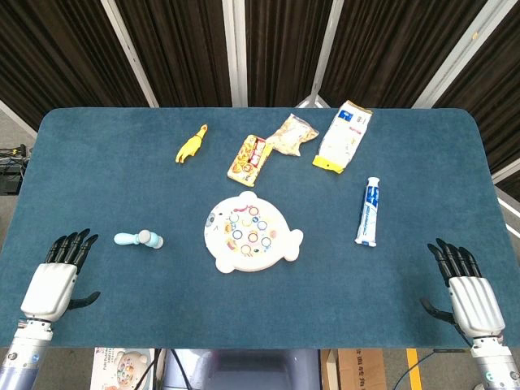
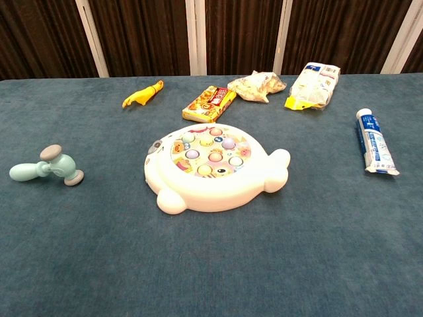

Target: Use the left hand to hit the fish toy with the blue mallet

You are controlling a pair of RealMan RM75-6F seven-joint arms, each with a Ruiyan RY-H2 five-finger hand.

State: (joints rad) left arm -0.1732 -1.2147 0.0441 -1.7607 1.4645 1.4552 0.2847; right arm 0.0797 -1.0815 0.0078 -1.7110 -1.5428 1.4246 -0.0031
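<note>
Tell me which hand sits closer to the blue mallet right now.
Left. The left hand rests open at the table's near-left edge, just short of the blue mallet; the right hand lies at the near-right edge.

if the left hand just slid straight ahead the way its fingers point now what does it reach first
Probably nothing: the left hand points up-table and slightly right, a line that seems to pass left of the blue mallet. Depth is unclear.
</note>
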